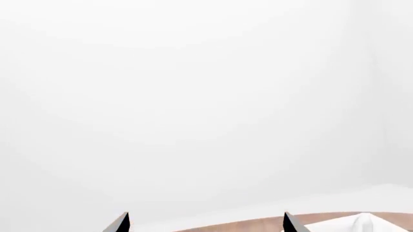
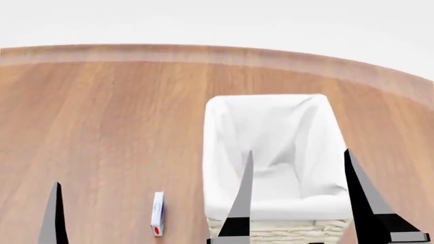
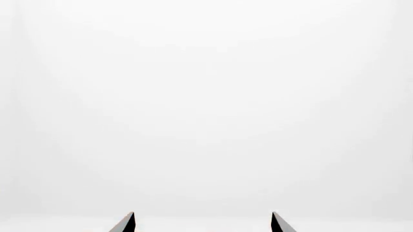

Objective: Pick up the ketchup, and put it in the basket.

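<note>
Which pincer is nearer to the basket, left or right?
Right. In the head view the right pincer shows open over the basket; only one finger of the left shows, off to its left.

Round wooden table against plain white backdrop

A bare simulated test scene, not a furnished room: a smooth wood-grain table with a curved far edge stands against a blank, featureless white backdrop with no walls, windows or furniture. The only homely touches are a cloth-lined wicker basket toward the table's far edge and a small white box beside it.
</note>
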`<state>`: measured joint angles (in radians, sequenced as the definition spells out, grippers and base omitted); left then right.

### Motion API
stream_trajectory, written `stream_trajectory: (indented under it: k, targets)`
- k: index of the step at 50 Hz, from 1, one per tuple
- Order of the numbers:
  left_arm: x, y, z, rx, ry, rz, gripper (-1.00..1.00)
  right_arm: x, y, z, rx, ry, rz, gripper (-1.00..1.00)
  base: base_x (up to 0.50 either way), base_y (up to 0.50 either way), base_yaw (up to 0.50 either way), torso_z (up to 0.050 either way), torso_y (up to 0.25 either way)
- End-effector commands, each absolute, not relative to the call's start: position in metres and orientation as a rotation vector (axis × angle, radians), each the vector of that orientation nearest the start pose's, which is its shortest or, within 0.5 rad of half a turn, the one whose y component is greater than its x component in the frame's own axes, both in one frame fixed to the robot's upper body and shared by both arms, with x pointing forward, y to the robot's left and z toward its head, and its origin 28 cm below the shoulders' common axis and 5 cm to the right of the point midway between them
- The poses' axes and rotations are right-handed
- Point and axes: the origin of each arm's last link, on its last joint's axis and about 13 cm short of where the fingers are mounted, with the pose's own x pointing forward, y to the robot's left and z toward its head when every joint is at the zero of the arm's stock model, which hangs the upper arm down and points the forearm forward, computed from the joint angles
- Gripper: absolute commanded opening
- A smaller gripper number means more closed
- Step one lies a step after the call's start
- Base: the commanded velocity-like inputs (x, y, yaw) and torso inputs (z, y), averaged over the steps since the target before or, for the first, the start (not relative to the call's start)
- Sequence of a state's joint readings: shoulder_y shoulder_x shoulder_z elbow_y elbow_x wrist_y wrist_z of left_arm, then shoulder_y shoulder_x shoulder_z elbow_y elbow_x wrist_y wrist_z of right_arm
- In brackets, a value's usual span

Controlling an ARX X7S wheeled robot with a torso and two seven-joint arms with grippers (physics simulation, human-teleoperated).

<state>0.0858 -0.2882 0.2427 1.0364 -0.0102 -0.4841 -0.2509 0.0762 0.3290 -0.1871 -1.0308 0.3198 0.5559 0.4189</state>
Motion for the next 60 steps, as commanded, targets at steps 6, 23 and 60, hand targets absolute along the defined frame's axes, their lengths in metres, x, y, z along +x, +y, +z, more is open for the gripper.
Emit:
stream_trajectory:
  k: [6,23,60]
  targets:
    - [0.148,0.202,0.163,0.166,-0.437,-0.022,1.0,0.159,-0.089,0.183,0.024,-0.469,0.059,1.0,0.0,0.0,0.0,0.032,-0.229]
    - [0.148,0.202,0.162,0.135,-0.439,-0.026,1.0,0.159,-0.089,0.183,0.024,-0.47,0.058,1.0,0.0,0.0,0.0,0.033,-0.23]
    - [0.153,0.255,0.141,-0.109,-0.362,0.575,1.0,0.16,-0.088,0.181,0.024,-0.463,0.063,1.0,0.0,0.0,0.0,0.001,-0.005]
